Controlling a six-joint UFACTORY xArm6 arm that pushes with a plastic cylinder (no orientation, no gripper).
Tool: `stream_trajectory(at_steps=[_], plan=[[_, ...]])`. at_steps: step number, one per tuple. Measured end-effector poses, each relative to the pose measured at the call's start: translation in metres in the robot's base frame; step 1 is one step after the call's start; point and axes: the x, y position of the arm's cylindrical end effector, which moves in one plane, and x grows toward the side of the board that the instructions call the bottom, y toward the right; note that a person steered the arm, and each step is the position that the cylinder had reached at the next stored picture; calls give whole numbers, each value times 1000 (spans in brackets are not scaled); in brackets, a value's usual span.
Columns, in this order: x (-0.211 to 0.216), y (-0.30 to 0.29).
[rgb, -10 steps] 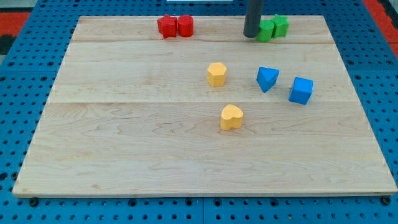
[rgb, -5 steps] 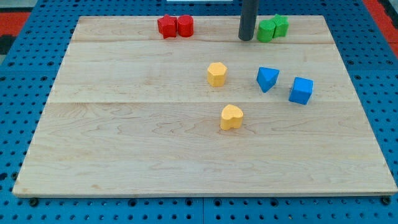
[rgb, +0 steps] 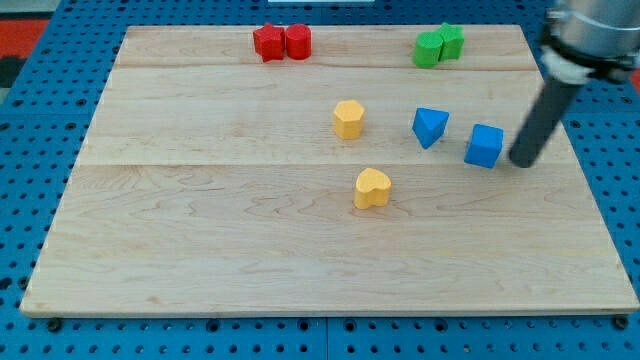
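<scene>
My tip (rgb: 522, 161) rests on the wooden board (rgb: 250, 240) at the view's right, just right of the blue cube (rgb: 484, 146), with a small gap between them. A blue triangular block (rgb: 430, 127) lies further left of the cube. A yellow hexagonal block (rgb: 348, 119) and a yellow heart-shaped block (rgb: 372, 188) sit near the board's middle. At the view's top, two green blocks (rgb: 438, 45) touch each other, and two red blocks (rgb: 282, 42) touch each other.
The board lies on a blue pegboard surface (rgb: 30, 150) that surrounds it. The rod slants up to the arm's body (rgb: 590, 30) at the view's top right.
The rod has left the spot beside the green blocks at the top and jumped down and right to the blue cube's right side. No block has moved.
</scene>
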Motion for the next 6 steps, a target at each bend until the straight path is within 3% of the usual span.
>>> stream_trajectory(at_steps=[4, 5, 6], plan=[[-89, -95], [-108, -151], [-111, -146]])
